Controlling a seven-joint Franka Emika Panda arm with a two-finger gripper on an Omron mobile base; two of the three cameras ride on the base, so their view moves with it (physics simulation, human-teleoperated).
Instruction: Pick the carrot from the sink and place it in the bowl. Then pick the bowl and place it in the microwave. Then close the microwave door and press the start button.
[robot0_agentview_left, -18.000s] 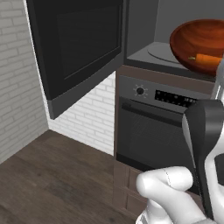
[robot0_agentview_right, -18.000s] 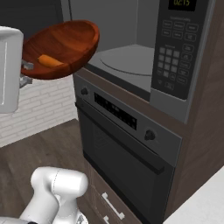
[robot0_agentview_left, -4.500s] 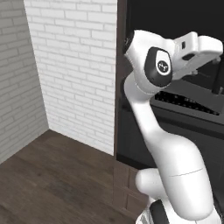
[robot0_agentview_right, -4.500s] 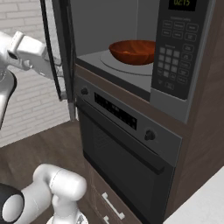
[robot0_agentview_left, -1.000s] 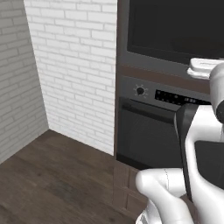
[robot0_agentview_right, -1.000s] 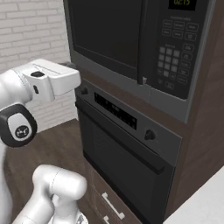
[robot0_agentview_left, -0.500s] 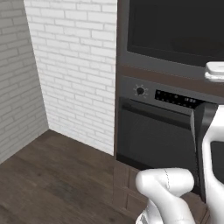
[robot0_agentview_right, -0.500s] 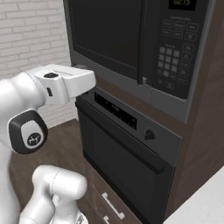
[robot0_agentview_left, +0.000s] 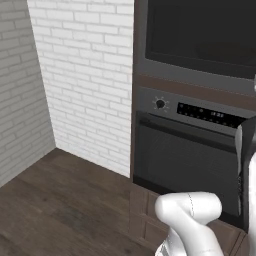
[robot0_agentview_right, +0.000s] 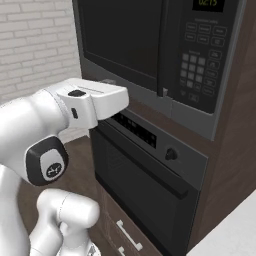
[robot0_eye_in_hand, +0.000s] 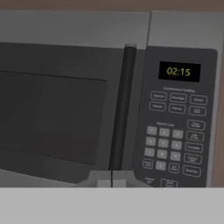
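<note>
Microwave door (robot0_eye_in_hand: 57, 113) closed flat. Gripper (robot0_eye_in_hand: 111, 178) pinched fully together, holding nothing, near the door handle (robot0_eye_in_hand: 121, 105). Keypad (robot0_eye_in_hand: 175, 140) to the right.

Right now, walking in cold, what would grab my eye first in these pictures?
Probably the big white robot arm reaching across the front of the wall oven. Next, the microwave built in above that oven, its dark door shut and a lit clock reading 02:15 over the button pad at the door's right. To the left of the cabinet stands a white brick wall over a dark wood floor.
</note>
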